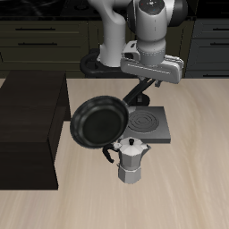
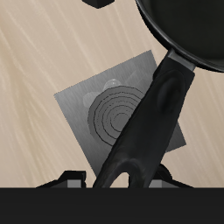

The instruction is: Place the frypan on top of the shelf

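On the pale wooden surface [image 1: 192, 170], the biggest thing is the shelf [image 1: 31, 130], a dark box-like unit with a flat top, standing at one side of the exterior view and reaching toward the front edge. Behind the surface runs a row of dark drawer cabinets [image 1: 45, 36] with handles. The robot arm [image 1: 148, 27] comes down from the back, its grey wrist block above the burner area.

The frypan [image 1: 97, 122] is off the surface, held in the air and tilted so its round black bowl faces partly toward the camera. Its bowl hangs just beside the shelf's edge, not over the flat top, and its long black handle [image 2: 149, 122] slants up and back to the end effector [image 1: 146, 85]. In the wrist view the handle runs from between the fingers out to the bowl, and the end effector looks closed on the handle's end, with the fingertips showing on either side of it.

Below the handle lies the grey square burner plate [image 2: 96, 109] with concentric rings, flat on the surface. The moka pot [image 1: 132, 161] stands upright nearer the front edge, just beside the burner plate and below the pan's rim.
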Robot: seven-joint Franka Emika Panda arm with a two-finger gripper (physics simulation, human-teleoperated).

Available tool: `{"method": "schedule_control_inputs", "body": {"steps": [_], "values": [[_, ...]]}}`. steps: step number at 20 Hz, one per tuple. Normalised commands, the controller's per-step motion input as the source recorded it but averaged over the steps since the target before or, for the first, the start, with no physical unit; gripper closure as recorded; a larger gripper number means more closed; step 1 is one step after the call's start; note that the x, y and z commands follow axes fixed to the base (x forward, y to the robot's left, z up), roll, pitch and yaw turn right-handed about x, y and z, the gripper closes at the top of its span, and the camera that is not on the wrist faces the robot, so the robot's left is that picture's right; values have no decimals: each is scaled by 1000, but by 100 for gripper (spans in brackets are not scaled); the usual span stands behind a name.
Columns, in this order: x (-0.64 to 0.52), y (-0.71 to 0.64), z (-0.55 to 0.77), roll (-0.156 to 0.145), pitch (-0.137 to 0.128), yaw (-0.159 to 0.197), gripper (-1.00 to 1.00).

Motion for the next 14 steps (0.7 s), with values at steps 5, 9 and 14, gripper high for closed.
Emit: {"method": "schedule_control_inputs", "body": {"steps": [5, 9, 14], "values": [[-90, 74, 56, 15, -3, 10, 100], [-191, 192, 114, 25, 1, 7, 100], [-231, 80, 215, 16, -48, 54, 100]]}}
